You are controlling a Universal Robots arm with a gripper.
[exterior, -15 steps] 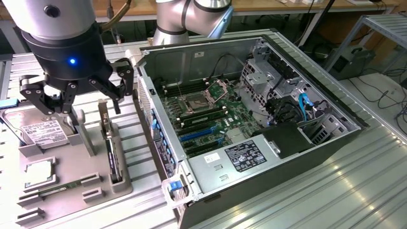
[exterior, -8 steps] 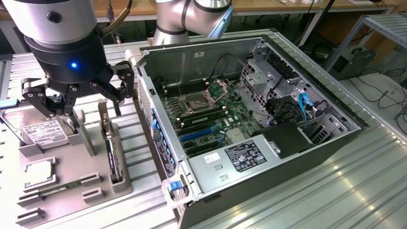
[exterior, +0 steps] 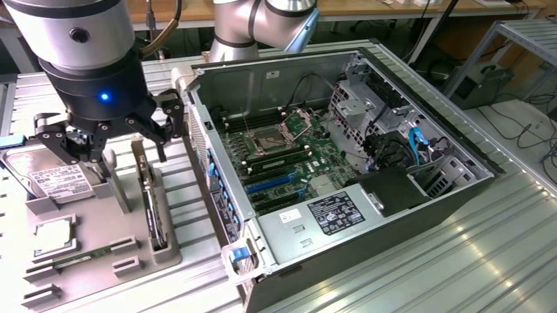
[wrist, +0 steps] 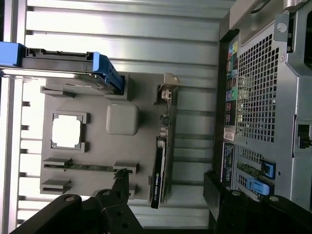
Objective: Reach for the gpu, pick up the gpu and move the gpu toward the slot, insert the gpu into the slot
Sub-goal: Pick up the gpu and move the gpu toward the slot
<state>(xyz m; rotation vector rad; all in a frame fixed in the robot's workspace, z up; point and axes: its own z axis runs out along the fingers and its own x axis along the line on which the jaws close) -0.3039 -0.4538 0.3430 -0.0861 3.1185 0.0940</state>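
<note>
Nearest me, at the front edge of the grey tray (exterior: 98, 225) (wrist: 97, 144), a small green memory stick (exterior: 83, 255) (wrist: 83, 165) lay in its groove. Just behind it a square processor (exterior: 52, 235) (wrist: 66, 131) sat in its frame. At the tray's far corner a silver-labelled hard drive (exterior: 57, 179) (wrist: 63, 66) leaned in its holder.

The gpu (exterior: 150, 199) (wrist: 159, 170) stood on its long edge in a channel along the tray's edge that faced the computer case (exterior: 261, 81) (wrist: 258, 87). Its pale bracket was at the far end.

Above the tray hung the gripper (exterior: 113, 140) (wrist: 167, 178), fingers spread wide and holding nothing. In the wrist view one finger stood on each side of the card's line. I could not tell whether either touched it.

Beyond the tray, on the same ribbed metal table (exterior: 435, 261), the case lay on its side with the panel off and the green motherboard (exterior: 301, 156) exposed. The slot (exterior: 263, 185), a long blue strip near the board's nearer edge, was bare. The arm's grey base (exterior: 252, 26) rose behind the case.
</note>
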